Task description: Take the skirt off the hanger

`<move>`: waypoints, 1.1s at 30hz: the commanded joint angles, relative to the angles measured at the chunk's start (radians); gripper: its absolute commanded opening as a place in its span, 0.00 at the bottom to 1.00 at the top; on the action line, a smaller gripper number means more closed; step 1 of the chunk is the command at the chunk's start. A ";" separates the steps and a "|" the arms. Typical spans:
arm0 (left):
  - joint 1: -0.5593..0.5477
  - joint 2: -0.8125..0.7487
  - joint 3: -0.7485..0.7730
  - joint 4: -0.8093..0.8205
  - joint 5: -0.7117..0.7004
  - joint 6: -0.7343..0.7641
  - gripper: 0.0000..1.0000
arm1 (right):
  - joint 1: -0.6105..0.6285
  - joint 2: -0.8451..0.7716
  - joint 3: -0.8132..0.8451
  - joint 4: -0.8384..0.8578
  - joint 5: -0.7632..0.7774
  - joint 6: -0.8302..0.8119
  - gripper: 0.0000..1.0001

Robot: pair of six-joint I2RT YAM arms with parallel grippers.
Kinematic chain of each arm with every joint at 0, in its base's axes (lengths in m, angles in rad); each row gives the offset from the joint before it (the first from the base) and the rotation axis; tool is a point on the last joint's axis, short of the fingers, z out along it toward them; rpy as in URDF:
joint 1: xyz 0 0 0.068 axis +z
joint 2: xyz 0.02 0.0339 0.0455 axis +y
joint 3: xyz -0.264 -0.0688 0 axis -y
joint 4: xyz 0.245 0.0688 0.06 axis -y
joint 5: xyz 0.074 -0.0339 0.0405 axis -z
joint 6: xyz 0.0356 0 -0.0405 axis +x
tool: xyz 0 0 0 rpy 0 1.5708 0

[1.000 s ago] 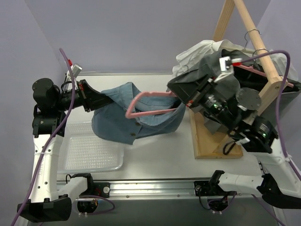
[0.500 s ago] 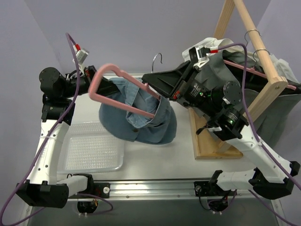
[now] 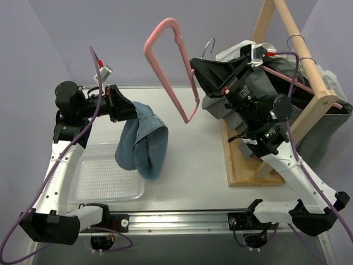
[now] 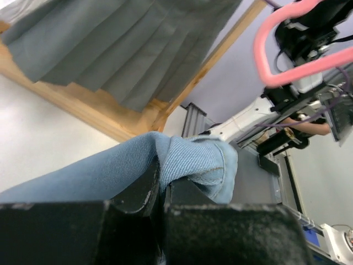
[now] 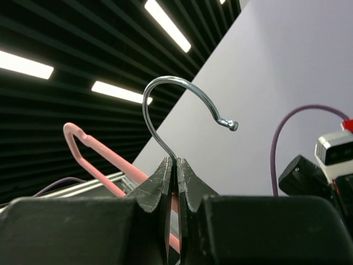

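The blue denim skirt (image 3: 143, 142) hangs free from my left gripper (image 3: 124, 110), which is shut on its edge above the table; it also shows in the left wrist view (image 4: 182, 163). The pink hanger (image 3: 168, 61) is bare and held high in the air by my right gripper (image 3: 196, 70), which is shut on its metal hook (image 5: 176, 105). The hanger's pink frame (image 5: 94, 154) shows behind the closed fingers (image 5: 187, 179). Skirt and hanger are apart.
A clear plastic tray (image 3: 105, 179) lies at the front left, below the hanging skirt. A wooden rack (image 3: 309, 83) stands at the right with grey garments (image 3: 259, 94) and other hangers on it; its base board (image 3: 242, 168) rests on the table.
The right gripper lifted the hanger up, clear of the skirt. The skirt slid off and now droops from the left gripper, which moved slightly right.
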 commanded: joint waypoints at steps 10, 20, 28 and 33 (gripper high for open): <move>0.213 -0.101 0.496 -0.693 -0.248 0.442 0.02 | -0.051 -0.156 0.205 -0.503 0.142 -0.407 0.00; 0.210 -0.239 0.556 -0.764 -0.585 0.346 0.02 | -0.049 -0.087 0.437 -0.870 0.184 -0.615 0.00; 0.209 -0.207 0.761 -1.007 -0.748 0.349 0.02 | -0.051 -0.099 0.399 -0.875 0.136 -0.636 0.00; 0.207 -0.229 0.745 -1.057 -0.823 0.346 0.02 | -0.049 -0.113 0.382 -0.876 0.108 -0.633 0.00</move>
